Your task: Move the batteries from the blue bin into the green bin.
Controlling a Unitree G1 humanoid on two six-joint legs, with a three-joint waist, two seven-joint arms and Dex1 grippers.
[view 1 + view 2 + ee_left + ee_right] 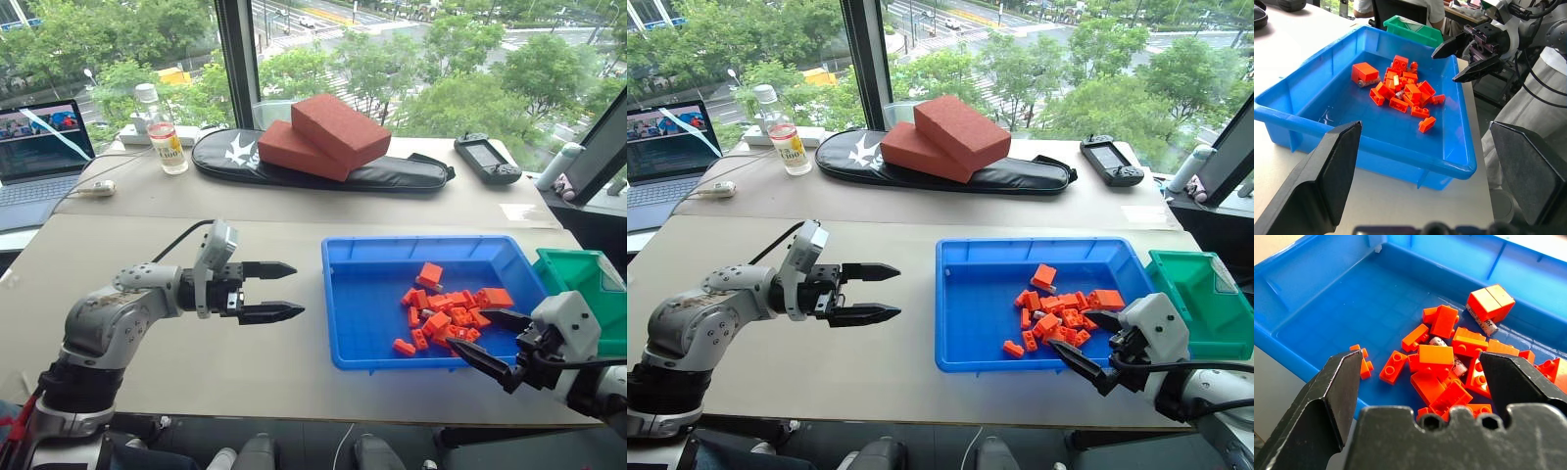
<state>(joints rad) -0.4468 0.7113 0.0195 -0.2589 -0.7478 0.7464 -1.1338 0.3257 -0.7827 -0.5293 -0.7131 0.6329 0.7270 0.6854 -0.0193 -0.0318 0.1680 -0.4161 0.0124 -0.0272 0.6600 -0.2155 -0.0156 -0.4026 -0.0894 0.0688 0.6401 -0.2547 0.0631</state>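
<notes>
Many small orange toy bricks, with a few batteries among them, lie in a loose pile in the blue bin, toward its 4 o'clock corner. One bigger block sits a little apart at 12 o'clock from the pile. The batteries look light, hard and smooth, so they may slip or roll. I think it is best to pinch one across its round sides, and to pick one at the edge of the pile, like the one by the bigger block.

The right hand is wide open and holds nothing. It hangs over the bin's near rim, just by the pile. The left hand is open and empty too, well apart at 9 o'clock from the blue bin.

The green bin stands just beside the blue bin at 3 o'clock. Its wall is higher, so a battery must be lifted over the rim. Two red foam blocks, a bottle and a laptop sit far back on the table, out of the way.
</notes>
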